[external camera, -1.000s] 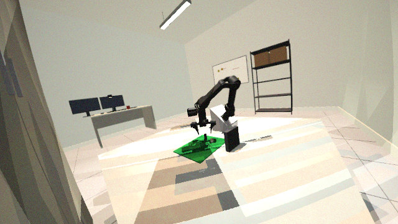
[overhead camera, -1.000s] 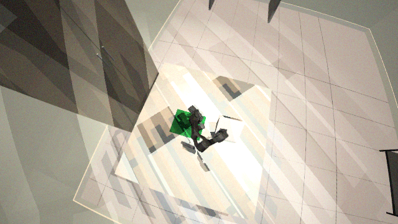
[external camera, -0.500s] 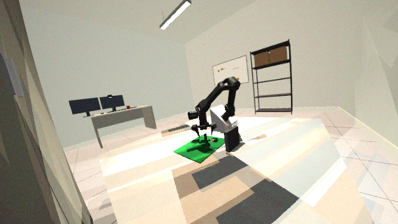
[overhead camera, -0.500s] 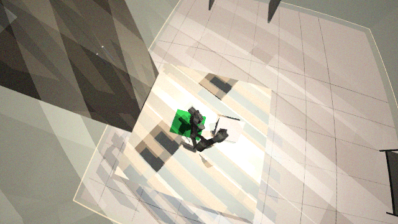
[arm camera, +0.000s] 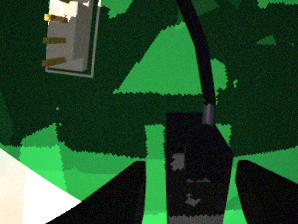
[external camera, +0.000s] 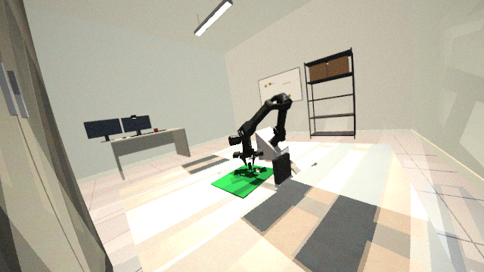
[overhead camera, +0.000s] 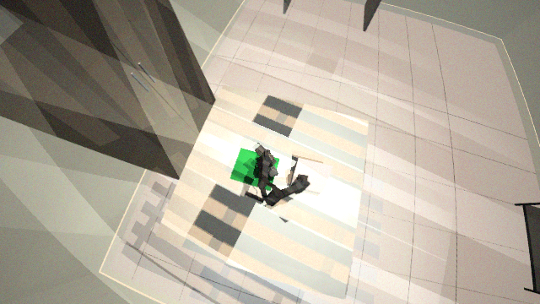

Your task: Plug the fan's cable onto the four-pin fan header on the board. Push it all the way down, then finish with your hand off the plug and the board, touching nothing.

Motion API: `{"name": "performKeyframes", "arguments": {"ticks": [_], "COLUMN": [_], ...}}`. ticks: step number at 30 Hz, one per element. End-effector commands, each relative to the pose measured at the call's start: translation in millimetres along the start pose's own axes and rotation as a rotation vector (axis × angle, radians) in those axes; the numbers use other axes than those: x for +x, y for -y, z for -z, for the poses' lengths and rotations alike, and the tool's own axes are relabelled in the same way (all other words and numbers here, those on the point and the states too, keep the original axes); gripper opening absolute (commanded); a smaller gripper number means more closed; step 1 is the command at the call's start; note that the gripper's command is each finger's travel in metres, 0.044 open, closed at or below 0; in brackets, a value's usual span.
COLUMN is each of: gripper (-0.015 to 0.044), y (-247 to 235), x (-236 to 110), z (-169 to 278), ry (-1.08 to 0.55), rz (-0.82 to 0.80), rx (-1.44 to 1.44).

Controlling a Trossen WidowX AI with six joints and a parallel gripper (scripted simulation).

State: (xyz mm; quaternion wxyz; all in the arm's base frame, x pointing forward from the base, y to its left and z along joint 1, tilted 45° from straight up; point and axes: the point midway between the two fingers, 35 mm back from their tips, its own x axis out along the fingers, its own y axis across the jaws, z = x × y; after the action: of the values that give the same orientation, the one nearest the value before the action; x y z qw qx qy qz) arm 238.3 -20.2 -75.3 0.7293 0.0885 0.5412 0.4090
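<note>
The black plug (arm camera: 200,145) (external camera: 249,166) stands at the board, between my fingers in the wrist view. Its black cable (arm camera: 202,60) runs up from its top right corner. My gripper (arm camera: 191,170) (external camera: 249,164) is partly open around the plug. A green gap shows between the plug and the left finger, and a thin one at the right finger. The pale pin header (arm camera: 80,37) with brass pins is at the upper left of the wrist view, apart from the plug; its upper end is cut off. The green board (arm camera: 165,65) (external camera: 227,183) (overhead camera: 238,173) lies under the gripper. The plug's lower end is out of view.
A white slanted block (external camera: 266,145) and a dark upright panel (external camera: 282,168) stand beside the board, near the arm's base. Dark shadows cover much of the board. A tall cabinet (overhead camera: 105,84), a desk (external camera: 151,140) and a shelf rack (external camera: 331,115) stand farther off.
</note>
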Motion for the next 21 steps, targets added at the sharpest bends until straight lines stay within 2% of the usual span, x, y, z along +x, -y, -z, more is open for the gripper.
{"name": "performKeyframes", "arguments": {"ticks": [1,4,7,9,12,17,21], "gripper": [0.0099,0.002,0.0,0.0,0.0,0.0,0.0], "y": [0,0,0,1,1,0,-32], "x": [0,0,0,-11,-48,-50,-50], "z": [0,0,0,0,0,-1,-42], "ry": [0.0,0.0,0.0,0.0,0.0,0.0,0.001], "rz": [0.0,0.0,0.0,0.0,-0.004,-0.004,-0.003], "rx": [-0.001,-0.001,-0.001,0.002,0.008,0.014,0.117]}}
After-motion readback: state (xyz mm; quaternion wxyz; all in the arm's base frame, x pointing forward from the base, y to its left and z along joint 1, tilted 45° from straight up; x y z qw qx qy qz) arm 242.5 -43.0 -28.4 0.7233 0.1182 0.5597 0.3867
